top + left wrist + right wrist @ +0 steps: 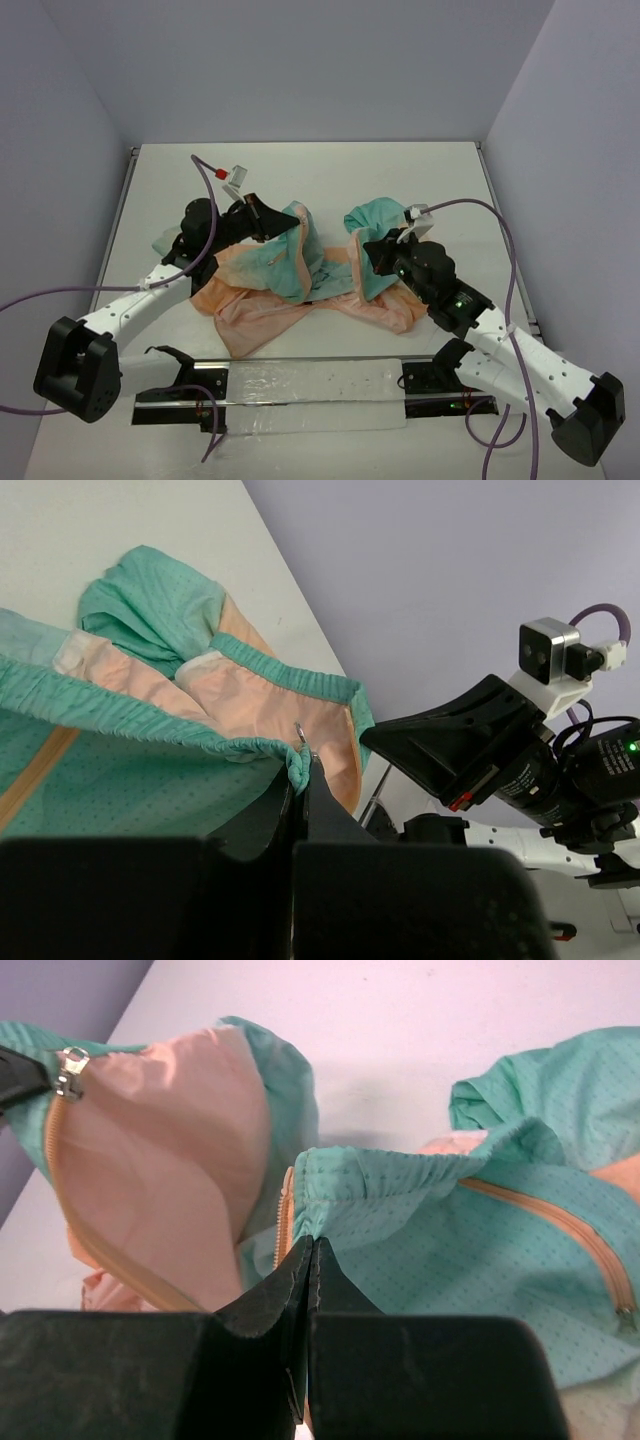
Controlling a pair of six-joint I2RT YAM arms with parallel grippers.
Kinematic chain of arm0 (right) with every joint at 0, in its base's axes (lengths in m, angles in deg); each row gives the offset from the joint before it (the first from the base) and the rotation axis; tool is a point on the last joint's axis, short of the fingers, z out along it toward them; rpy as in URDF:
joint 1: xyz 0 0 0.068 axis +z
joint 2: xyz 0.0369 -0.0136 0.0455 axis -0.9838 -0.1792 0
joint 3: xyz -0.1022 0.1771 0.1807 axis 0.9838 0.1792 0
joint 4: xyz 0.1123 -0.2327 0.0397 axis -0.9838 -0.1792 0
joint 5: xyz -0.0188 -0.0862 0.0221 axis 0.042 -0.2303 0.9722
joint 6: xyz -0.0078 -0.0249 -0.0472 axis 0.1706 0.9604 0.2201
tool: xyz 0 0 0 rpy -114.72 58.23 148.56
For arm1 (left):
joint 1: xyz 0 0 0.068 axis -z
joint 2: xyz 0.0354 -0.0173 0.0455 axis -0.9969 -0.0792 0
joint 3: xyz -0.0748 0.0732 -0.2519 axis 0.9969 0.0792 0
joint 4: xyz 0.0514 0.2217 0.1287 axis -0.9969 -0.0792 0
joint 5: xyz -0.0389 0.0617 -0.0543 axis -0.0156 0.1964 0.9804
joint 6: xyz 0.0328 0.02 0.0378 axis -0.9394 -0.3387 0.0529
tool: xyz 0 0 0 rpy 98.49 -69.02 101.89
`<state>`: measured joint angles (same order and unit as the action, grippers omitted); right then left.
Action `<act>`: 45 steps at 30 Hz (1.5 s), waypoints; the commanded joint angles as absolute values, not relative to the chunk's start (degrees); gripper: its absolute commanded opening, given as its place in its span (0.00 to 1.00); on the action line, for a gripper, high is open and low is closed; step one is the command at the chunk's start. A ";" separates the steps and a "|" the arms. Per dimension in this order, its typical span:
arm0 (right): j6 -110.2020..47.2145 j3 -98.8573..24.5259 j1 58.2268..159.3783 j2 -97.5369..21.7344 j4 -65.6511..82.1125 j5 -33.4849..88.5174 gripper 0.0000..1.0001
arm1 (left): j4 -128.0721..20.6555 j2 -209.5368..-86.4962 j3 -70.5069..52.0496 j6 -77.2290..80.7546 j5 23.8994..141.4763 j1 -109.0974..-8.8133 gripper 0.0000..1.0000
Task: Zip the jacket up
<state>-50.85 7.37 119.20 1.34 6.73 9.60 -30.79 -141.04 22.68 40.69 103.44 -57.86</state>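
**A:** How far along is the zip?

**B:** Barely begun, I'd say. The jacket [270,300] lies crumpled in the middle of the bench [300,170]. Its peach part is heaped nearest the arms and the teal part is raised behind it. The two front edges stand clearly apart, with none of the front zip's teeth meshed.

**A:** And the arms?

**B:** Both are pinching cloth. The left end effector [300,778] is clamped on a teal hem edge, with the metal zipper slider [70,1068] right at its tips. The right end effector [312,1255] is closed tight on the other teal hem, just beside the orange zipper tape [283,1222].

**A:** So what's left?

**B:** Nearly everything. The two bottom ends have to meet, the pin has to seat in the slider, and then the slider has to be pulled along the whole track.

**A:** Anything in the way?

**B:** At the near edge, a clear strip [310,385] on a black rail [440,378] sits between the arm bases, apart from the cloth. Purple cables [510,270] loop off both wrists and could snag. Bunched fabric between the held edges is the likelier nuisance. Farther back, the bench runs to plain walls.
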 commanded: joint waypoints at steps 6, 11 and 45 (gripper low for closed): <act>-50.65 6.28 119.24 -1.07 14.23 16.82 0.00 | -19.89 -136.97 28.26 38.72 103.60 -57.33 0.00; -48.57 3.44 119.23 -3.39 12.29 19.61 0.00 | -8.96 -136.24 33.66 39.83 101.41 -57.08 0.00; -47.72 -8.87 119.35 -20.77 6.79 28.93 0.00 | 50.66 -161.28 46.36 56.36 99.11 -61.21 0.00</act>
<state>-48.58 -5.80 119.23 -20.23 6.58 28.44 17.26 -163.66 46.84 56.42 98.14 -60.78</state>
